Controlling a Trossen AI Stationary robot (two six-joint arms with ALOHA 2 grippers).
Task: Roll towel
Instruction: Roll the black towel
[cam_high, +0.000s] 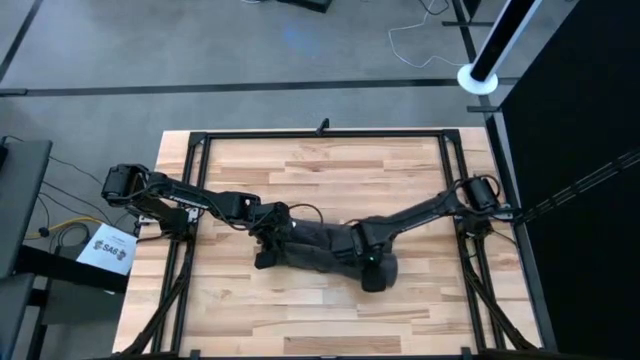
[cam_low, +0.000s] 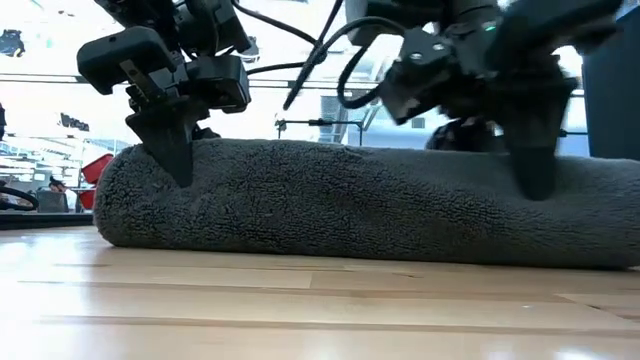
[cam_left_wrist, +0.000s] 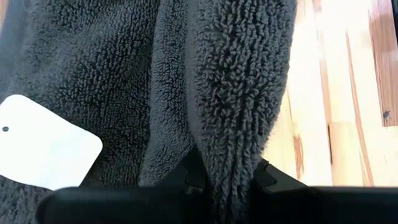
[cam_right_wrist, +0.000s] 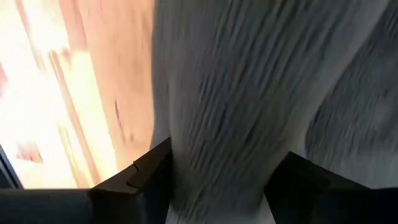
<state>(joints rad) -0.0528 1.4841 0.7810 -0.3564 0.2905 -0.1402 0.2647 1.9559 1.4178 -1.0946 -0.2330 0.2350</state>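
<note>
The towel (cam_low: 360, 205) lies rolled into a long log across the middle of the wooden table (cam_high: 330, 310), nearer its front edge. The left gripper (cam_high: 266, 252) pinches a fold at the roll's left end — a white label (cam_left_wrist: 46, 144) lies just beside it. The right gripper (cam_high: 372, 278) clamps a thicker fold at the roll's right end — terry packed between its fingers (cam_right_wrist: 134, 177).
</note>
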